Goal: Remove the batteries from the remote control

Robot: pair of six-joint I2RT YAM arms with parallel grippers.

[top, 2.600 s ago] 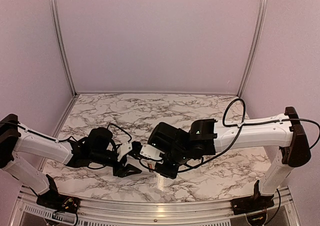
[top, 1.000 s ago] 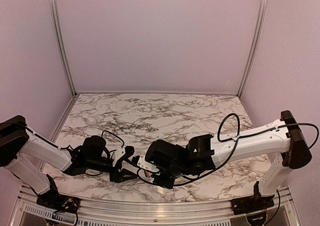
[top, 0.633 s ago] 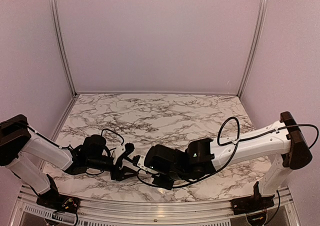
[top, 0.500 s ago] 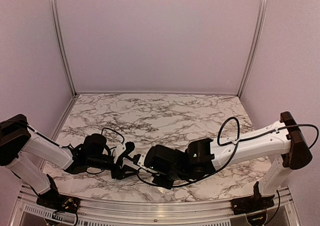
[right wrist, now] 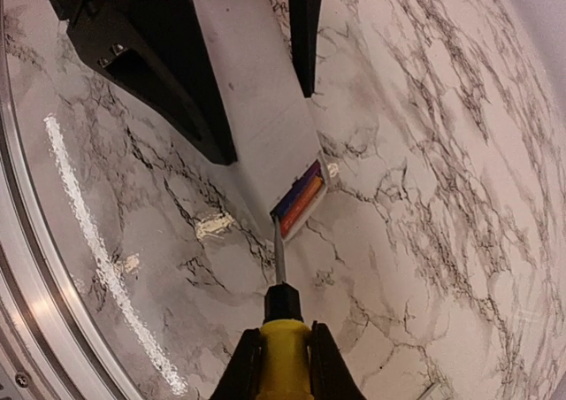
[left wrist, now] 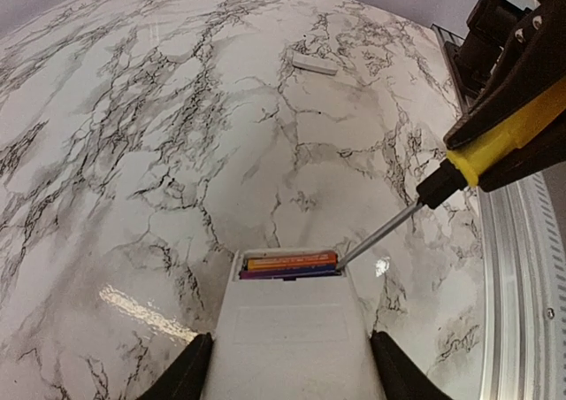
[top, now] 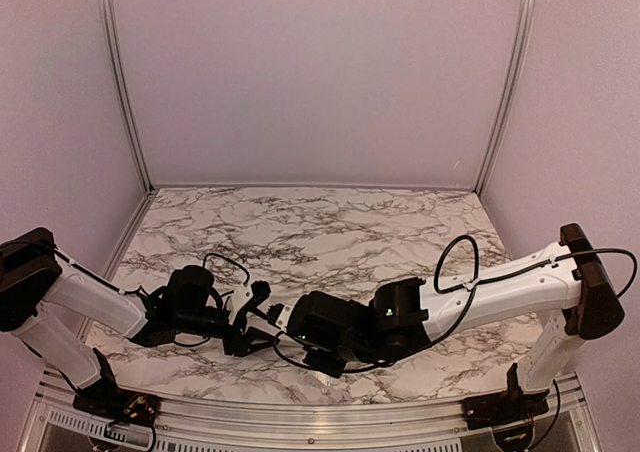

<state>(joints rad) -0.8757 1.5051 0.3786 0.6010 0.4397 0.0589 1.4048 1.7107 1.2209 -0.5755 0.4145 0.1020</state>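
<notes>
In the left wrist view the white remote control (left wrist: 287,338) sits between my left gripper's (left wrist: 290,372) black fingers (left wrist: 187,378), which are shut on its sides. Its battery compartment at the far end is uncovered, and the batteries (left wrist: 290,263) show as an orange and a dark purple strip. My right gripper (right wrist: 281,369) is shut on a yellow-handled screwdriver (right wrist: 281,351). The metal shaft (left wrist: 380,234) reaches the right corner of the compartment, and its tip touches the end of the batteries (right wrist: 299,198). From above, both grippers (top: 252,322) (top: 298,334) meet low over the front left of the table.
A small white cover plate (left wrist: 315,64) lies flat on the marble table (left wrist: 133,134), far beyond the remote. The table's metal front rail (right wrist: 53,267) runs close beside the screwdriver. The right arm (top: 480,287) stretches across the front of the table.
Both arms have come down toward the table since the earliest frame. Over the last second the right gripper barely moved, keeping the screwdriver at the remote's end.
</notes>
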